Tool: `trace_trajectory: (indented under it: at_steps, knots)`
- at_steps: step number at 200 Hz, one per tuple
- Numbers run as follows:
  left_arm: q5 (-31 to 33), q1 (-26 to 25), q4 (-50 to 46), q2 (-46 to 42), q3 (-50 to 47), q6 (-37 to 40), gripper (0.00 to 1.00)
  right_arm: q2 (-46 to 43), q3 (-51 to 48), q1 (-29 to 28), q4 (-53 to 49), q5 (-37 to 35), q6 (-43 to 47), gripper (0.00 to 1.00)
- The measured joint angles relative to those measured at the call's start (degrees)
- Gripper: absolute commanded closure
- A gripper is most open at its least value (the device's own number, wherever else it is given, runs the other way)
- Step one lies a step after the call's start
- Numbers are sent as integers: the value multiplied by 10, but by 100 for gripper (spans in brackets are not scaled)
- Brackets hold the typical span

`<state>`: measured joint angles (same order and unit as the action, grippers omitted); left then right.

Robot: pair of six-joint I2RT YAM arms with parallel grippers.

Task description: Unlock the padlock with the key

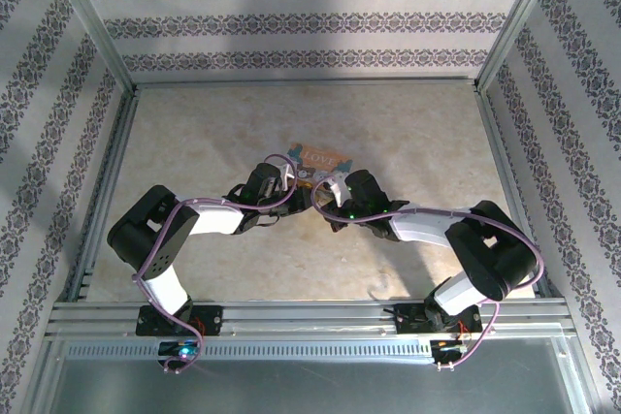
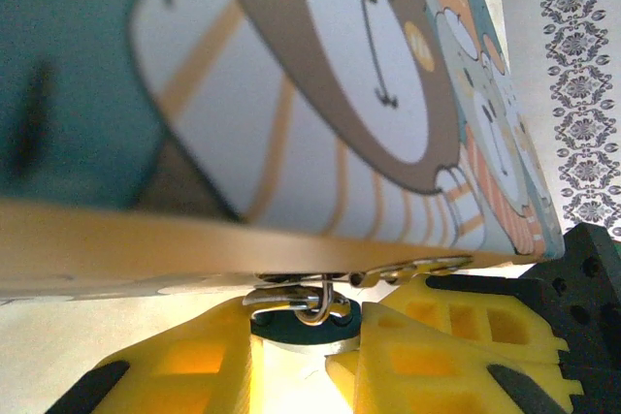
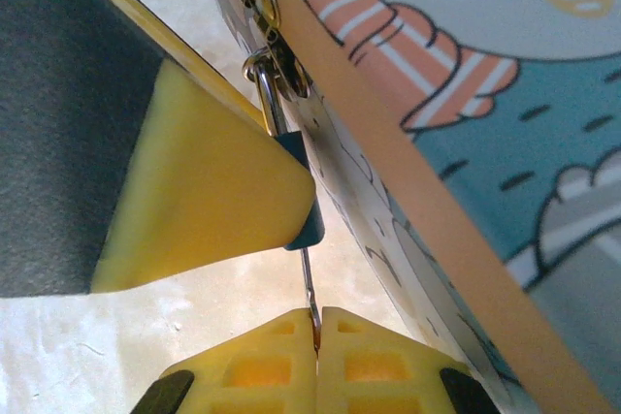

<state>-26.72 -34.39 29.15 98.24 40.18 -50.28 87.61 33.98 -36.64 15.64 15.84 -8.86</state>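
The padlock [image 2: 306,332], small with a teal body and a silvery shackle, hangs from the metal hasp [image 2: 291,288] of the cartoon-printed box [image 2: 320,94]. My left gripper [image 2: 306,344] is shut on the padlock's body, one yellow finger on each side. In the right wrist view the padlock [image 3: 311,225] peeks out past the left gripper's yellow finger [image 3: 204,201]. The key [image 3: 309,283], a thin metal sliver, runs from the padlock's lower end down into my right gripper [image 3: 316,332], which is shut on it. From above, both grippers meet at the box [image 1: 322,155].
The box lies mid-table on the beige tabletop [image 1: 194,143]. Patterned walls [image 1: 310,21] and aluminium frame rails [image 1: 107,191] enclose the table on three sides. Purple cables [image 1: 165,239] loop along both arms. Free tabletop lies to the left, right and behind the box.
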Motion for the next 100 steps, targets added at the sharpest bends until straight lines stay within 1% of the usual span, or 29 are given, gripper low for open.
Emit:
trace_trajectory:
  at_steps: [43, 100]
  knots:
    - [3, 0, 0, -2, 0, -5, 76, 2, -13, 0, 35, 3, -15, 100]
    - [11, 0, 0, -3, 0, -9, 76, 10, -13, 3, 51, 14, -23, 100]
